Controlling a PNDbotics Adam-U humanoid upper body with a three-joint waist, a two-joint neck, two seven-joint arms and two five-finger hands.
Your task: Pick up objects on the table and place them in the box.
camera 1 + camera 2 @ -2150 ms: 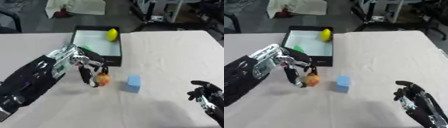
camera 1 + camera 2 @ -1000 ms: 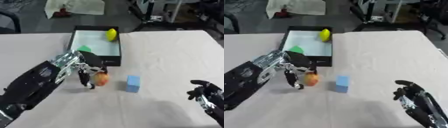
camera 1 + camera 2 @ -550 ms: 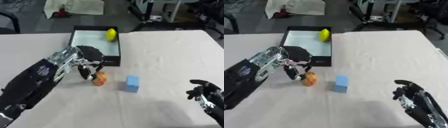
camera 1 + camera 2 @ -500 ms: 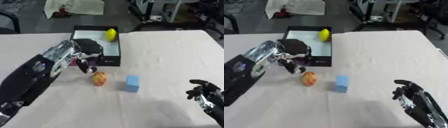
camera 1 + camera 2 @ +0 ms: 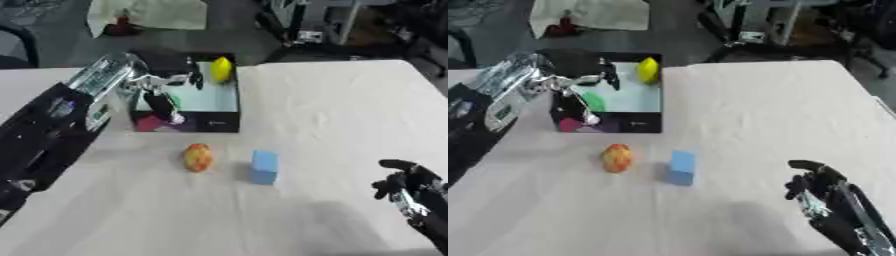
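Observation:
A black box (image 5: 213,124) with a white floor stands at the back left of the table. A yellow fruit (image 5: 221,68) lies in its far right corner and something green (image 5: 594,103) shows inside. My left hand (image 5: 163,98) hangs over the box's left side, fingers pointing mostly level to the right and holding nothing. An orange-red fruit (image 5: 198,157) lies on the table in front of the box. A light blue block (image 5: 264,167) sits just right of it. My right hand (image 5: 409,189) rests at the lower right, fingers relaxed and pointing level to the left.
The white table (image 5: 337,107) stretches to the right of the box. A pink patch (image 5: 570,124) shows at the box's front left corner. Beyond the far edge are a dark floor, a white cloth (image 5: 149,11) and furniture legs.
My left hand has lifted away from the orange-red fruit and moved back over the box. The fruit stays on the table. The right hand has not moved.

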